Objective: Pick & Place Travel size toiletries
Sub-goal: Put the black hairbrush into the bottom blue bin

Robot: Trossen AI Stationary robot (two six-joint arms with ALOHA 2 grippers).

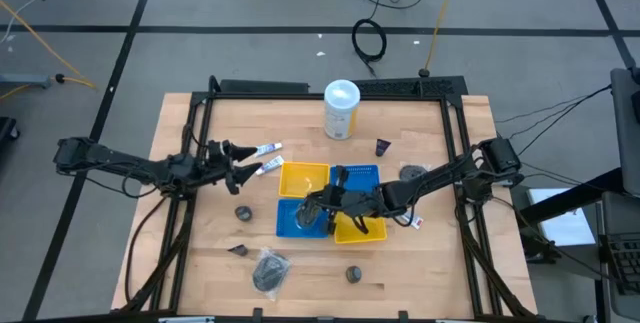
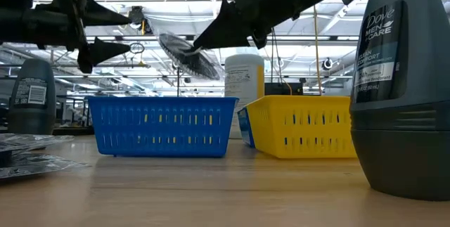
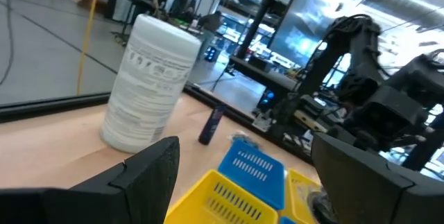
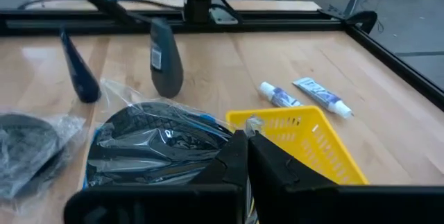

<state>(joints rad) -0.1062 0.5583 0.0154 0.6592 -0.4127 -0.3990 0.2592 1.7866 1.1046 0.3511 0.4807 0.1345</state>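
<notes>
My right gripper (image 1: 318, 206) is shut on a dark grey mesh puff in a clear wrapper (image 4: 156, 141), above the near-left blue tray (image 1: 290, 225). In the low view the puff (image 2: 184, 55) hangs above that blue tray (image 2: 162, 125). My left gripper (image 1: 238, 165) is open and empty, raised above the table, just left of two white tubes (image 1: 268, 149) (image 1: 268, 167) that lie flat on the table. Its fingers also show in the left wrist view (image 3: 250, 182). A second puff (image 1: 270, 269) lies near the front edge, and a third (image 1: 412, 172) lies at the right. My right gripper pinches the near edge of the puff's wrapper (image 4: 222, 148) between its two shut fingers. The fingers slant down from the table's right side (image 2: 211, 34). The puff sticks out beyond the fingertips, tilted and lifted clear above the blue tray.
Four trays stand together mid-table: yellow (image 1: 303, 177), blue (image 1: 357, 174), blue and yellow (image 1: 362, 229). A tall white canister (image 1: 341, 110) stands at the back. Small dark pieces (image 1: 383, 146) (image 1: 243, 212) (image 1: 238, 250) (image 1: 353, 274) and a red-marked tube (image 1: 412, 222) lie around.
</notes>
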